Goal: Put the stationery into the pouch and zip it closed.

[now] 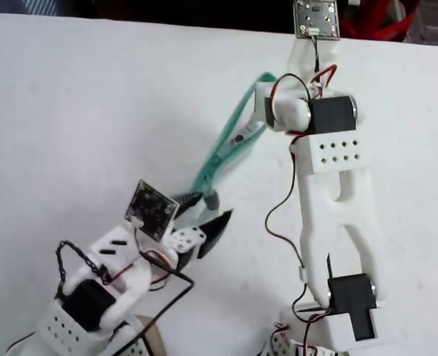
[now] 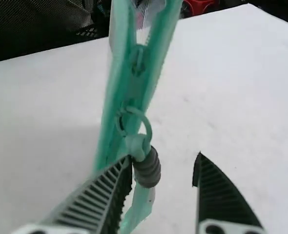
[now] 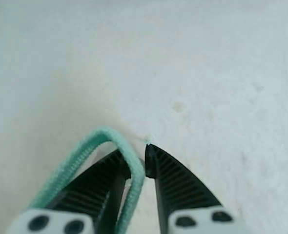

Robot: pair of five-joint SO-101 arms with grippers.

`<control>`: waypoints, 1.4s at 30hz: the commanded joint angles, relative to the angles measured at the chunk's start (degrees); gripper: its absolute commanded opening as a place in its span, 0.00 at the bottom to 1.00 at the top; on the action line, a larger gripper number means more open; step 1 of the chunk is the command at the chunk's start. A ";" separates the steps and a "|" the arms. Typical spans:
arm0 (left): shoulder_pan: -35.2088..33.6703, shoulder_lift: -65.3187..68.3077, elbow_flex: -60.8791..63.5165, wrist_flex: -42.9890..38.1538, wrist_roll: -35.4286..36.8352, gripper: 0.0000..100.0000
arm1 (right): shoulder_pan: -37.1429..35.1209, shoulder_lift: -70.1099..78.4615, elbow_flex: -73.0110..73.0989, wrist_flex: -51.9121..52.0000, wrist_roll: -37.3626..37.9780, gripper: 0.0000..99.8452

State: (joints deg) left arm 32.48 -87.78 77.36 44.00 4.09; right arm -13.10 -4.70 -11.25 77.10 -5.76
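The pouch (image 1: 230,144), clear with mint-green edging, stands on its edge and runs diagonally between the two arms. My right gripper (image 3: 138,163) is shut on the green edging (image 3: 85,153) at the pouch's far end (image 1: 263,80). At the near end, my left gripper (image 2: 162,161) is open. The grey zip pull (image 2: 147,169) with its green ring (image 2: 134,126) rests against one finger's inner side, and the other finger (image 2: 217,190) stands apart from it. In the high view the left gripper (image 1: 210,209) sits at the pouch's lower end. A dark item shows faintly through the pouch's side (image 1: 238,138).
The white table (image 1: 93,111) spreads wide to the left of the pouch. The right arm's white body (image 1: 338,193) lies along the right side, with wires hanging beside it. Dark and red clutter (image 1: 375,18) lies beyond the table's far edge.
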 commanded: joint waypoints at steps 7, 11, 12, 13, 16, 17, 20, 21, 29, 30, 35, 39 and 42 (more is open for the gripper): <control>-0.31 6.02 2.37 -10.20 0.62 0.07 | -0.40 0.48 0.18 0.75 -0.09 0.02; -0.66 6.29 2.46 -10.29 0.26 0.02 | -0.04 0.48 0.18 0.75 0.00 0.02; -0.84 5.76 1.85 -9.49 0.26 0.02 | 0.04 0.57 0.26 0.75 0.00 0.02; -0.84 5.05 0.70 -7.82 0.26 0.02 | 0.04 0.57 0.26 0.75 0.00 0.02; -1.36 2.86 -4.57 -1.67 -1.76 0.02 | 0.04 0.57 0.26 0.75 0.00 0.02; -2.24 2.33 -6.51 -0.18 -3.60 0.02 | 0.04 0.57 0.26 0.75 0.00 0.02; -7.25 1.71 -14.24 3.34 -5.89 0.02 | -0.04 0.57 0.35 0.84 0.00 0.02; -9.01 1.98 -16.70 3.96 -6.07 0.02 | -0.13 0.48 0.35 0.92 0.00 0.02; -19.30 16.22 -33.76 1.67 -6.15 0.02 | -2.59 -0.13 0.00 5.23 0.09 0.02; -20.35 19.47 -35.87 1.41 -6.15 0.02 | -3.21 -0.13 0.00 5.76 0.53 0.02; -24.84 34.15 -47.12 1.85 -8.53 0.02 | -6.20 -2.86 -0.09 9.54 4.04 0.02; -28.97 38.02 -52.57 1.93 -9.85 0.02 | -8.40 -8.75 0.18 13.05 7.12 0.02; -31.96 38.55 -53.80 1.85 -10.29 0.02 | -11.65 -11.91 0.35 14.64 10.37 0.02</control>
State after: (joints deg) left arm 4.62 -49.54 28.66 48.13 -5.32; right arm -21.27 -11.82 -10.29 89.93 1.10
